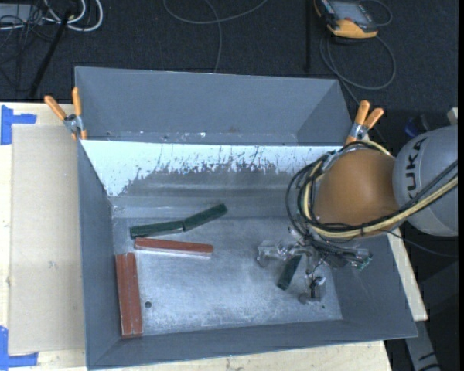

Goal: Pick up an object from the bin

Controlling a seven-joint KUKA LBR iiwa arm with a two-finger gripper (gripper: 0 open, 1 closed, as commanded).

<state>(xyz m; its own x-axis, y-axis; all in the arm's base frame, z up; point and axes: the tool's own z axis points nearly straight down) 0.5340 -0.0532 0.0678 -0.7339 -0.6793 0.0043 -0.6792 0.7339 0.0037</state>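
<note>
The arm point(429, 184) comes in from the right side and bends down into the grey bin point(216, 114). Its round orange cover point(356, 188) sits over the bin's right end, with cables point(308, 207) looped around it. The claw point(298, 273) hangs low, close to the bin floor near the right front corner. I cannot tell if the claw is wide or narrow, or if it holds anything.

4 things lie on the left half of the floor, well apart from the claw. Two dark green sticks lie end to end, at different slants. Just in front of them is a flat red-brown stick point(174, 246). A red-brown block point(127, 294) lies along the left wall.
</note>
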